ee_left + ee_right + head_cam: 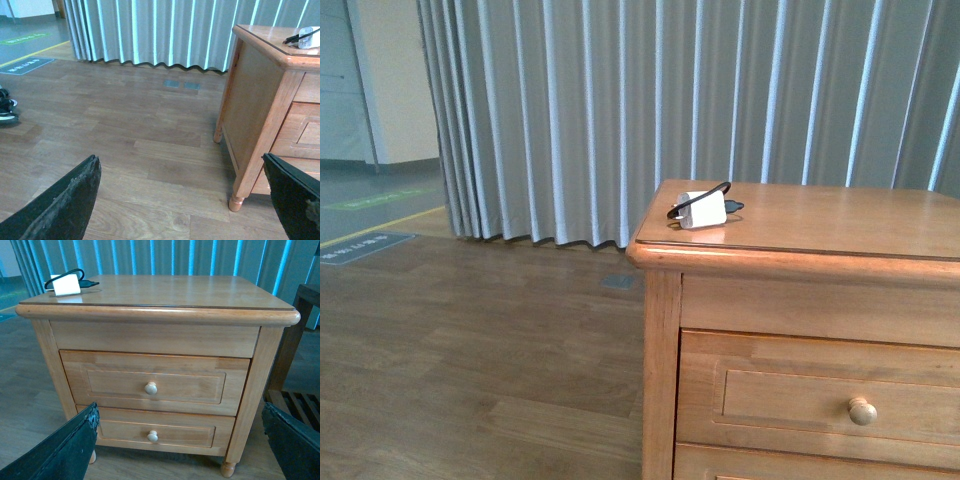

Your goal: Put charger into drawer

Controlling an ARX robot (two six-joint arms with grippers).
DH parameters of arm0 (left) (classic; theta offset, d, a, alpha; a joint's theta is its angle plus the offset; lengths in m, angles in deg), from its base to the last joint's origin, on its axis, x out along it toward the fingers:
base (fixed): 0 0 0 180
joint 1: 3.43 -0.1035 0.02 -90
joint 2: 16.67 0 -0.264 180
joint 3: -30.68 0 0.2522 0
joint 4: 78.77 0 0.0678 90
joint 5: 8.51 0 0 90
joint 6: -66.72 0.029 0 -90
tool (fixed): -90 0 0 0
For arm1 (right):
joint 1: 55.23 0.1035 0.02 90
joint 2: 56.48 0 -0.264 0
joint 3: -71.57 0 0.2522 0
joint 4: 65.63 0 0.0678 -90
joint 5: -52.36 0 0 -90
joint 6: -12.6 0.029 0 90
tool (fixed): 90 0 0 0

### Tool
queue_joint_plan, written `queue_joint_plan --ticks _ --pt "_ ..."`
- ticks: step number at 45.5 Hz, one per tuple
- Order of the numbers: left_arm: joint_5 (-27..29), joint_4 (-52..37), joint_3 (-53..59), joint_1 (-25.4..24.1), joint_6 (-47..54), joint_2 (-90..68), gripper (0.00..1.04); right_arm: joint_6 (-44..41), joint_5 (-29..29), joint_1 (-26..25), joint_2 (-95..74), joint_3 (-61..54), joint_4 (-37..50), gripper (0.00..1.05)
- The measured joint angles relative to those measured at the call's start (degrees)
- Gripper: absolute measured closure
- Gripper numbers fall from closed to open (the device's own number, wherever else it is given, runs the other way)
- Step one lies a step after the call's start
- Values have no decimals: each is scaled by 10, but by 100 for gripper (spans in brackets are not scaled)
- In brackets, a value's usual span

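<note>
The white charger [703, 211] with its black cable lies on the top of the wooden cabinet [840, 225] near the front left corner. It also shows in the right wrist view [67, 284] and the left wrist view [307, 38]. The top drawer [155, 381] is shut, with a round knob [150, 388]; its knob shows in the front view [862, 411]. My right gripper [182, 440] is open and empty, in front of the cabinet, apart from it. My left gripper [185, 200] is open and empty, over the floor beside the cabinet's left side.
The shallower bottom drawer [155, 432] is shut. Grey pleated curtains [670, 100] hang behind the cabinet. A dark wooden slatted piece [300, 365] stands beside the cabinet's right side. Wooden floor [125, 130] stretches to the cabinet's left. Shoes [6, 107] lie on the floor.
</note>
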Motion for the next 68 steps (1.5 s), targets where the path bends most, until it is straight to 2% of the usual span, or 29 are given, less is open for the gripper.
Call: queue_joint_plan --ticks 48,50,52,54,56,68 --pt "0 0 0 0 0 0 6 0 0 0 0 0 0 8" --pt "0 0 0 0 0 0 6 -12 38 -9 -5 0 2 8" --pt "0 0 0 0 0 0 6 -45 149 -36 -26 0 12 8" --pt "0 0 0 0 0 0 6 -66 192 -27 -56 0 30 8" --pt "0 0 0 0 0 0 6 -75 184 -10 -83 1 51 8" --pt "0 0 0 0 0 0 6 -89 39 90 -299 19 196 8"
